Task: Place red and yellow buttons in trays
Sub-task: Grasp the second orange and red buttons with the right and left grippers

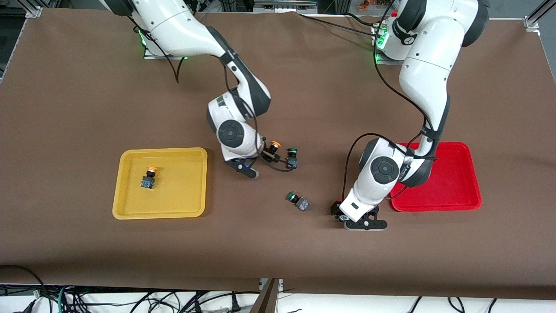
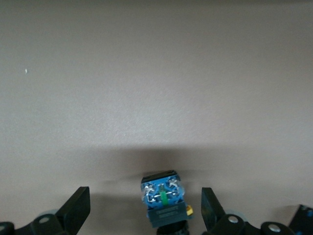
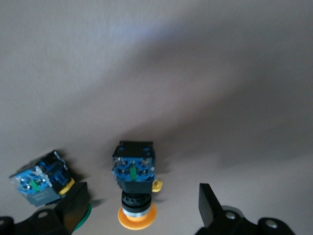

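Note:
One yellow-capped button [image 1: 149, 177] lies in the yellow tray [image 1: 130, 204]. Another yellow-capped button [image 1: 274, 145] lies on the table. It lies between the fingers of my open right gripper [image 1: 259, 161], which is low over it, as the right wrist view shows [image 3: 134, 188]. My left gripper [image 1: 352, 218] is open and low beside the red tray [image 1: 456, 191]. A button [image 2: 162, 198] lies between its fingers [image 2: 78, 205] and its cap is hidden. The red tray's visible part holds nothing. No red cap shows plainly.
A green-capped switch [image 1: 292, 156] lies beside the yellow button, by one right finger [image 3: 41, 181]. Another green-capped switch [image 1: 298, 201] lies on its side between the two grippers, nearer the front camera. The left arm covers part of the red tray.

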Tool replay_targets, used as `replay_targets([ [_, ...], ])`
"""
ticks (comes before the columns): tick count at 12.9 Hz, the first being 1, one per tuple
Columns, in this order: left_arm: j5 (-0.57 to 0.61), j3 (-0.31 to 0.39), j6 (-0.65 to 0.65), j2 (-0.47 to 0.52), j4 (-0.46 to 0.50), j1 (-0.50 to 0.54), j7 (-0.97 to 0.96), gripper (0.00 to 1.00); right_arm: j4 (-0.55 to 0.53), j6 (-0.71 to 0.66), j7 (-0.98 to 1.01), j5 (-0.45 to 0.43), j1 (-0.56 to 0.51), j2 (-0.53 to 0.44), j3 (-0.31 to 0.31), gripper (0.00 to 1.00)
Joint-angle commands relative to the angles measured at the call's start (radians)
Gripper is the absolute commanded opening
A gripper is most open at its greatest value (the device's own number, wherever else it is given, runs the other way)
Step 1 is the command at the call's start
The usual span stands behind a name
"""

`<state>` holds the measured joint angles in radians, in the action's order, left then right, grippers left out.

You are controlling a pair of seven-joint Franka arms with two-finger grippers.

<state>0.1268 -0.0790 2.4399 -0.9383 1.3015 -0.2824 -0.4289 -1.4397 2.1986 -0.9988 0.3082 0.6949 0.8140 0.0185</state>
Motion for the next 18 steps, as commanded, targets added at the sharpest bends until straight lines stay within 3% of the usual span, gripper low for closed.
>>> replay_targets([
  [1,0.033,0.008,0.013,0.004,0.022,-0.024,-0.024,1.0,0.001,0.05,-0.023,0.009,0.029,0.02,0.008,1.0],
  [2,0.033,0.008,0.013,0.004,0.022,-0.029,-0.024,0.96,-0.001,0.052,-0.021,0.008,0.029,0.022,0.008,0.7],
  [3,0.033,0.008,0.013,0.004,0.022,-0.032,-0.024,0.91,-0.001,0.053,-0.02,0.006,0.029,0.025,0.008,0.3],
  [4,0.033,0.008,0.013,0.004,0.022,-0.034,-0.022,0.79,-0.001,0.053,-0.015,0.005,0.029,0.028,0.008,0.08],
  [5,0.033,0.008,0.013,0.003,0.022,-0.034,-0.022,0.65,-0.001,0.053,-0.011,0.005,0.029,0.03,0.009,0.03],
  [8,0.033,0.007,0.019,-0.019,0.022,-0.034,-0.014,0.62,0.004,0.047,0.005,-0.033,0.018,0.019,0.015,0.0],
  [9,0.033,0.007,0.027,-0.017,0.022,-0.034,-0.011,0.43,0.007,0.029,0.014,-0.043,0.006,0.002,0.026,0.0],
  [10,0.034,0.007,0.025,-0.007,0.021,-0.031,0.013,0.16,0.007,-0.091,0.154,-0.049,-0.071,-0.05,0.034,0.0],
  [11,0.031,0.005,0.013,0.005,0.021,-0.02,0.047,0.06,0.007,-0.147,0.252,-0.05,-0.121,-0.079,0.035,0.0],
  [13,0.028,0.007,-0.15,0.083,0.027,-0.003,0.052,0.05,0.005,-0.238,0.479,-0.054,-0.239,-0.11,0.044,0.0],
  [15,0.033,0.01,-0.354,0.16,0.027,0.05,0.096,0.05,-0.001,-0.306,0.679,-0.058,-0.293,-0.121,0.113,0.0],
  [17,0.033,0.008,-0.516,0.217,0.027,0.129,0.29,0.04,-0.043,-0.297,0.845,-0.06,-0.299,-0.113,0.193,0.0],
  [18,0.031,0.008,-0.56,0.231,0.03,0.181,0.414,0.04,-0.053,-0.286,0.864,-0.06,-0.307,-0.102,0.196,0.0],
])
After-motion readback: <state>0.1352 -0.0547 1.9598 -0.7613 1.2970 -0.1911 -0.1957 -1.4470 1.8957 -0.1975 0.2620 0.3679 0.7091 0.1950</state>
